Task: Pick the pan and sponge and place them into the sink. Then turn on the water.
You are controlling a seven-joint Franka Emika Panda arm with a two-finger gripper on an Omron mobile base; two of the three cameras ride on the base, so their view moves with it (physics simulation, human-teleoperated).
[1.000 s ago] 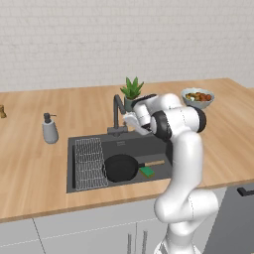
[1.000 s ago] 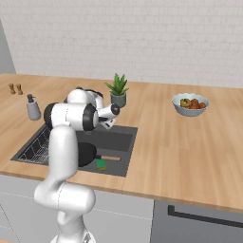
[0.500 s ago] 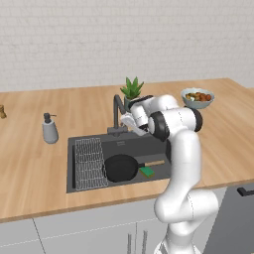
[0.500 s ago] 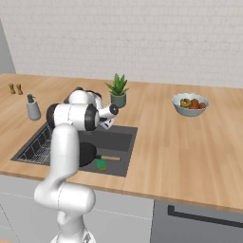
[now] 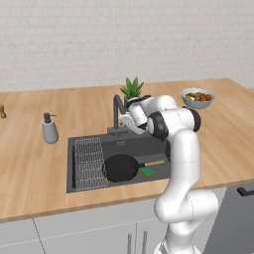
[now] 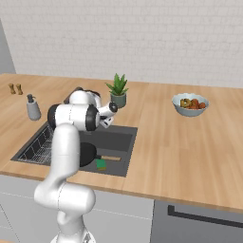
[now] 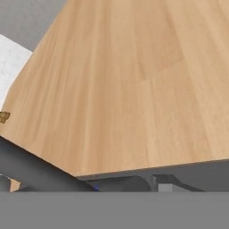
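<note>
now the pan lies in the sink beside the wire rack, with the green sponge just under its wooden handle. the gripper is up by the dark faucet. i cannot tell if its fingers are spread or pressed together. a soap bottle stands on the wooden counter, and a plant and a fruit bowl sit farther back.

gripper edged closer to the faucet, arm slightly shifted
</note>
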